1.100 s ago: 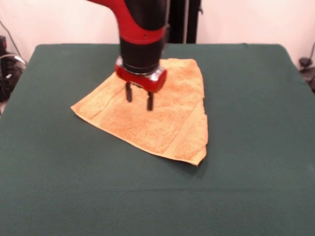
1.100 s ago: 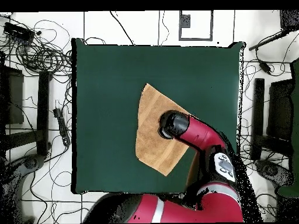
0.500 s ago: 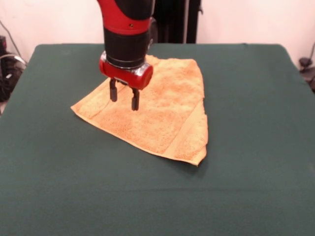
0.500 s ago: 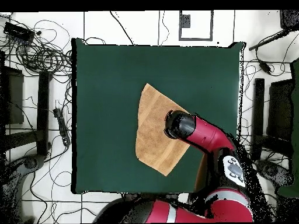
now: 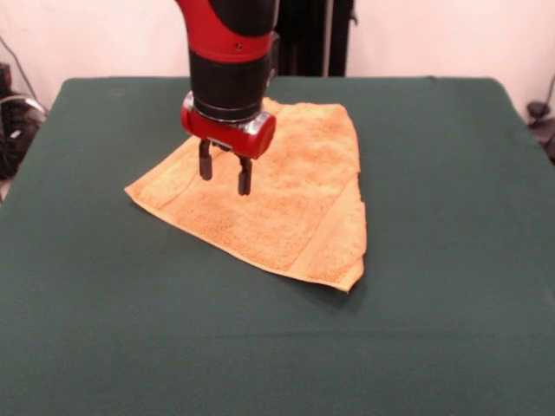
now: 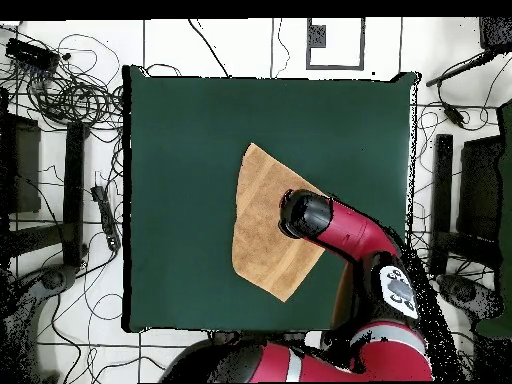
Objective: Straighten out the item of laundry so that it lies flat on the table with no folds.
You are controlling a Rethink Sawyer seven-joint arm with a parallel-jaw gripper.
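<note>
Towel (image 5: pixel 286 199) lies on the table (image 5: pixel 451 286), toward its middle, folded over itself into a four-sided shape (doubled layers show along one side edge in the front view); one woven band runs near that edge; gripper (image 5: pixel 225 173) hangs over the towel's middle, toward its left side, pointing down; fingers (image 5: pixel 244 176) set apart with a clear gap, holding nothing; whether the tips touch the cloth cannot be told.
</note>
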